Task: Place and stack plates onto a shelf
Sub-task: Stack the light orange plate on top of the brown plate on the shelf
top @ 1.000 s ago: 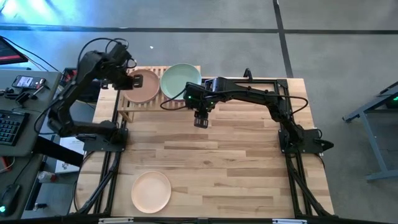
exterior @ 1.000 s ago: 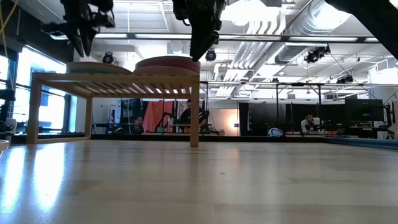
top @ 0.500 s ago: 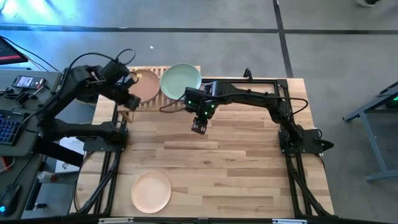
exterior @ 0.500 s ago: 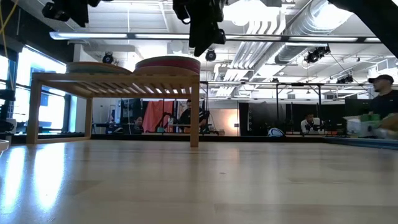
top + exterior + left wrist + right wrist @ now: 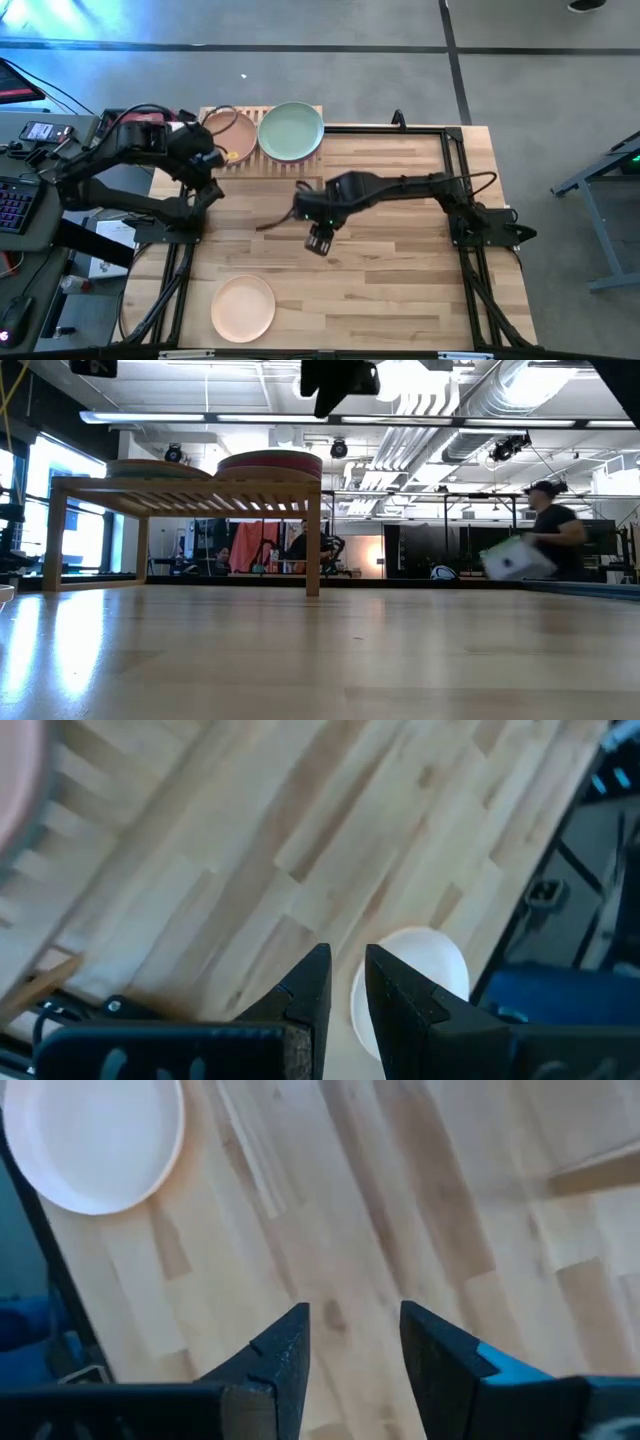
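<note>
The left claw (image 5: 212,193) has pulled back off the shelf (image 5: 215,167) since a second ago, when it stood over the brown plate (image 5: 227,137); it now hangs past the shelf's near edge, over the left side of the surface (image 5: 400,270). Its wrist view shows the fingers (image 5: 308,988) a narrow gap apart with nothing between them, released.

The shelf sits at the far left corner of the surface, its long axis running left to right along the far edge, its slats crossing that axis. It carries two stacks side by side. The brown plate tops the left stack and is now mostly uncovered. The mint plate (image 5: 291,131) tops the right stack. Both lie flat, faces up; from the low view the stacks show as level discs above the slats, a pink rim (image 5: 270,457) on the right one.

A peach plate (image 5: 243,306) lies alone, face up, near the front left of the surface, well apart from the shelf.

The right claw (image 5: 318,243) has also withdrawn: a second ago it hovered just off the shelf's front right corner, and now it is nearer the middle of the surface, over bare wood. Its fingers (image 5: 283,1348) stand apart, released, holding nothing.

At the right, in the room behind, a person (image 5: 550,530) carrying a pale box has come into sight.
</note>
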Tool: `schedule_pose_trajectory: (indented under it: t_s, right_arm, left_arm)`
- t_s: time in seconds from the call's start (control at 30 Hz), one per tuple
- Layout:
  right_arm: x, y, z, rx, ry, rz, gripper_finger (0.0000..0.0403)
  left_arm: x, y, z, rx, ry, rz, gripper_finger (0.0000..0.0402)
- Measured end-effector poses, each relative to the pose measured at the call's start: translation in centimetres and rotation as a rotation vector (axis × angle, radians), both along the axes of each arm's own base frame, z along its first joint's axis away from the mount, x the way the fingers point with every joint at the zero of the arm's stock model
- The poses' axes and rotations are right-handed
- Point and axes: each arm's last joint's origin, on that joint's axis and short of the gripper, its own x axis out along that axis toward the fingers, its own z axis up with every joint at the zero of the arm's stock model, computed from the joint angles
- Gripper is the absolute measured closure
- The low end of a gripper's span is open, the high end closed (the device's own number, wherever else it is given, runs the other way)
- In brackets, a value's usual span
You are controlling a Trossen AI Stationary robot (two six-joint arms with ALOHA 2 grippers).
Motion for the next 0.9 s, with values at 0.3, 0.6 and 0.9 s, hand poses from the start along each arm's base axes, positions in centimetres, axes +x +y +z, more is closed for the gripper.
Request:
schedule_pose_trajectory:
  t_s: [0.3, 0.6, 0.9]
  right_arm:
    - [-1.0, 5.2, 0.0, 0.03, 0.004, -0.114, 0.0268]
    - [-1.6, 7.9, 0.1, 0.044, -0.028, -0.26, 0.0268]
    - [-2.1, 9.2, 0.1, 0.015, -0.058, -0.324, 0.0268]
  left_arm:
    - [0.4, -2.4, -0.1, 0.003, 0.013, -0.136, 0.0349]
    - [1.2, -4.9, -2.0, 0.013, 0.079, -0.218, 0.0349]
    - [1.6, -7.1, -6.9, -0.016, 0.223, -0.302, 0.0347]
